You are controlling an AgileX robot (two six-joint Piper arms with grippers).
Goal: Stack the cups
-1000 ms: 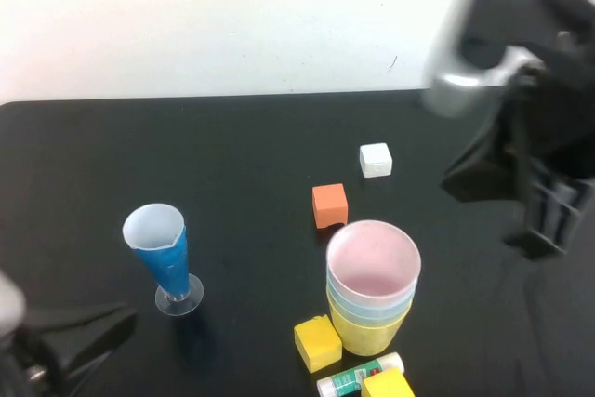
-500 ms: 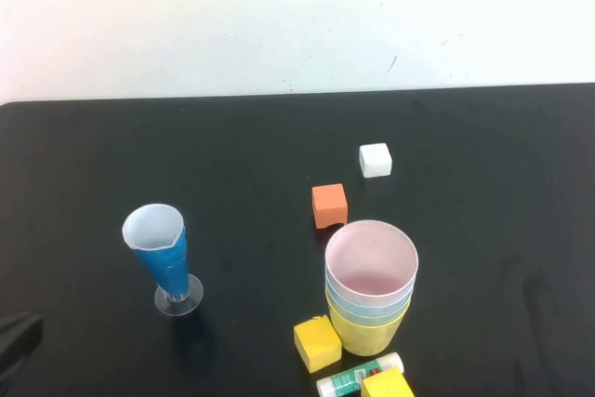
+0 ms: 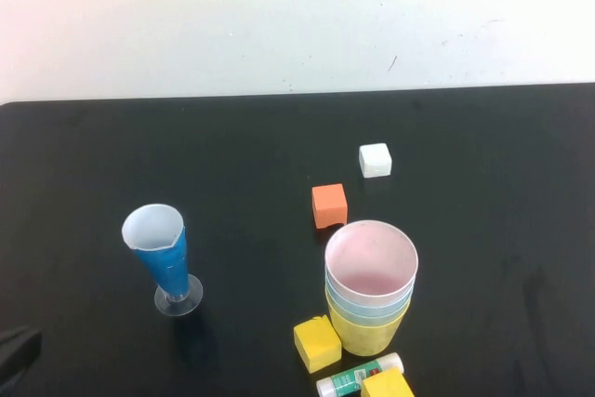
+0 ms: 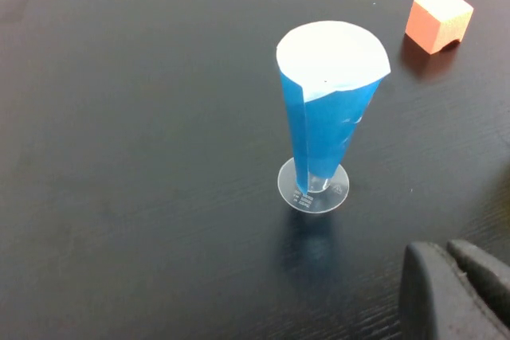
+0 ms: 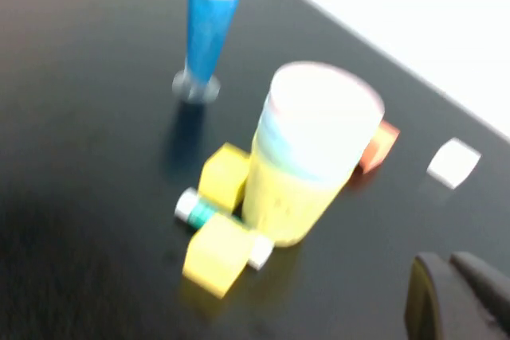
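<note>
The cups stand nested in one upright stack [image 3: 370,285] at the front of the black table [image 3: 232,155]. The pink cup [image 3: 372,262] is on top, a light blue rim [image 3: 369,305] shows below it, and the yellow cup [image 3: 367,330] is at the bottom. I cannot make out a green cup. The stack also shows in the right wrist view [image 5: 307,153]. My left gripper [image 4: 448,251] is shut and empty, well above the table near the cone cup; only a dark edge of it [image 3: 17,355] shows in the high view. My right gripper [image 5: 448,263] is shut and empty, well away from the stack.
A blue-and-white cone cup [image 3: 163,258] on a clear foot stands at the left. An orange block [image 3: 329,205] and a white block [image 3: 376,160] lie behind the stack. Two yellow blocks [image 3: 317,342] and a glue stick [image 3: 358,376] lie at its front.
My right arm has pulled back out of the high view. My left arm has drawn back to the bottom left corner. The stack has not moved.
</note>
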